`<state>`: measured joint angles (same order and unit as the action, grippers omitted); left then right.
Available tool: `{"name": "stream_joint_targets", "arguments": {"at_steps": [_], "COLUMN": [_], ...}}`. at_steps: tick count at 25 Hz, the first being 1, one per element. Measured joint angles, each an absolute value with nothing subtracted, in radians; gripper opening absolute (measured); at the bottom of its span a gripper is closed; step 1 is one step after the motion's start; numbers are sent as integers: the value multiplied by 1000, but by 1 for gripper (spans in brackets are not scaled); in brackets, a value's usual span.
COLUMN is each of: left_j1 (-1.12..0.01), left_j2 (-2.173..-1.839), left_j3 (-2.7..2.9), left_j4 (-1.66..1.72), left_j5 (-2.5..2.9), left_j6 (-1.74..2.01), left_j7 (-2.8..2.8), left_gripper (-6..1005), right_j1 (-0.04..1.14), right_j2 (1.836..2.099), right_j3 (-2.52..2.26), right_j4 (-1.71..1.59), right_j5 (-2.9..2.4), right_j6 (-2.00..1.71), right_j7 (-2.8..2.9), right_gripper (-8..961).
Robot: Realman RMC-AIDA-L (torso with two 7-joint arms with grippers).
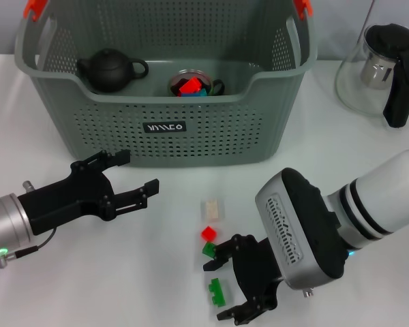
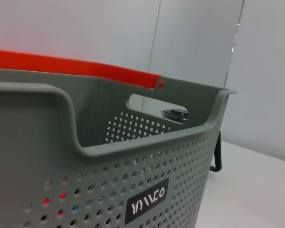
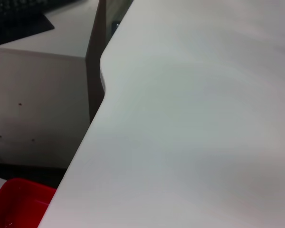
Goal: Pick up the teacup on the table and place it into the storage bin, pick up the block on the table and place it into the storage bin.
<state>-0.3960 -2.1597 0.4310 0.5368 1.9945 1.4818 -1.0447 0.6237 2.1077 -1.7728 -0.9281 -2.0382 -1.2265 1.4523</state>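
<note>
Nearest, the right gripper (image 1: 226, 279) hangs low over the white counter (image 1: 143, 272), its fingers spread wide around a flat green block (image 1: 217, 292) without closing on it. Just beyond lie a darker green block (image 1: 208, 250), a red block (image 1: 208, 233) and a pale wooden block (image 1: 213, 208). To the left, the left gripper (image 1: 138, 172) hovers in front of the storage bin (image 1: 191, 129), fingers apart and empty. Inside the bin sit a black teapot (image 1: 110, 69) and the teacup (image 1: 194, 84), holding red and blue pieces. Far right stands a glass pitcher (image 1: 382, 68).
</note>
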Motion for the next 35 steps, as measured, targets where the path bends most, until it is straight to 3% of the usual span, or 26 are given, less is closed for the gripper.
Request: {"name": "stream_joint_targets", "arguments": {"at_steps": [9,14,28,35], "left_j1": [-394,-394,-395,-398], "left_j2": [-2160,-2160,-2160,-2159], "left_j3": [431,431,431,431], "left_j4": [537,537,537,537], "left_j5": [1994,1994,1994,1994], "left_j6": [1482,1482,1482,1475], "left_j7": [-1045,-1045,-1045,-1045], "left_gripper": [875,875,874,874], "right_j1": [629,629,641,579], "right_j2": [2108,2108,2099,2098], "right_j3": [-1801,-1801,-1749,-1405], "right_j4": [-923,-924,-967,-1277], "right_j5": [-2038,-2038,-2019,-2018], "right_j6": [-1209,-1209,-1286,-1624], "right_j7": [1454,1454,1546,1692], "right_gripper": [733,493,445,444]}}
